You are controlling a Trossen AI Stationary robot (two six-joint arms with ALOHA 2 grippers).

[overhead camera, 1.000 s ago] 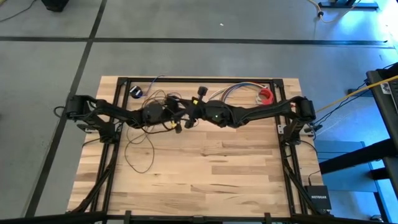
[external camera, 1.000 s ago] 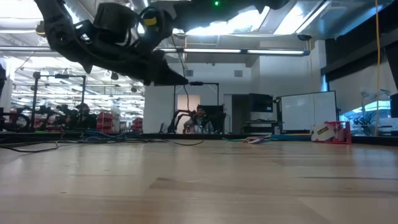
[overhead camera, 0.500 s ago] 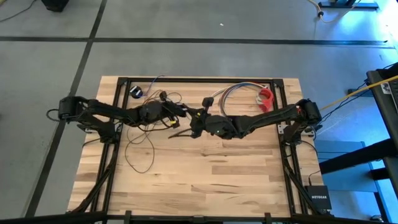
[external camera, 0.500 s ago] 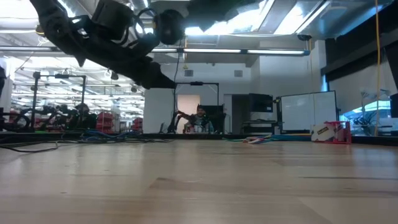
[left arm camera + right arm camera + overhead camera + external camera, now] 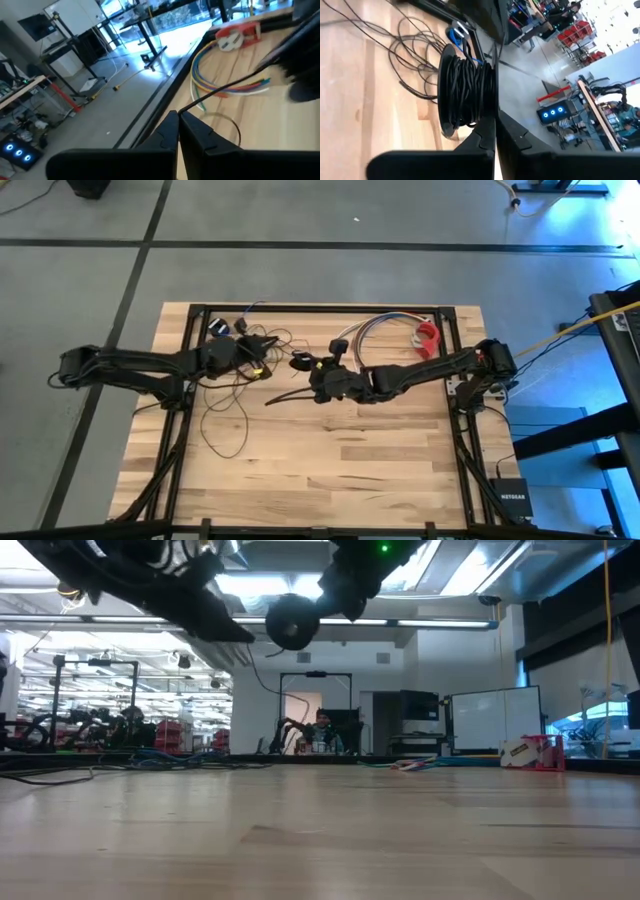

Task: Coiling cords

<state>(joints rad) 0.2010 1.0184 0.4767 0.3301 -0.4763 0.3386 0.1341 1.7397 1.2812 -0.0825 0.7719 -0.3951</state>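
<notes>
The cords are one long thin dark wire. Part of it is wound into a thick black coil (image 5: pixel 467 92) on a round black puck (image 5: pixel 292 622), and the remainder lies in loose loops (image 5: pixel 226 418) on the wood at the table's left. My right gripper (image 5: pixel 303 365) hangs over the far middle of the table, shut at the coil. My left gripper (image 5: pixel 272 340) is just to its left, above the loops and clear of the table, shut on a strand (image 5: pixel 225 90) that runs off toward the right gripper. My left gripper pinches a single strand of the cord (image 5: pixel 188 107) between its fingertips, coming nearly level from the table's left. From there the strand runs on in a straight line above the table. My right gripper meets the wound coil at its rim (image 5: pixel 481 124), coming from the table's right and slanting down. Its own fingers hide the exact spot. The puck and coil hang clear of the table (image 5: pixel 292 640).
A bundle of multicoloured wires (image 5: pixel 375 328) and a red tape dispenser (image 5: pixel 428 335) lie at the far right. A small blue-black item (image 5: pixel 218 327) sits at the far left corner. Black frame rails (image 5: pixel 320 309) edge the table. Bare wood (image 5: pixel 340 470) fills the near half.
My left gripper has drawn back toward the table's left edge, risen and rolled, keeping hold of the strand. My right gripper has tipped downward, rolled and sunk a little toward the near-right, bringing the puck with its coil down into the low view.
</notes>
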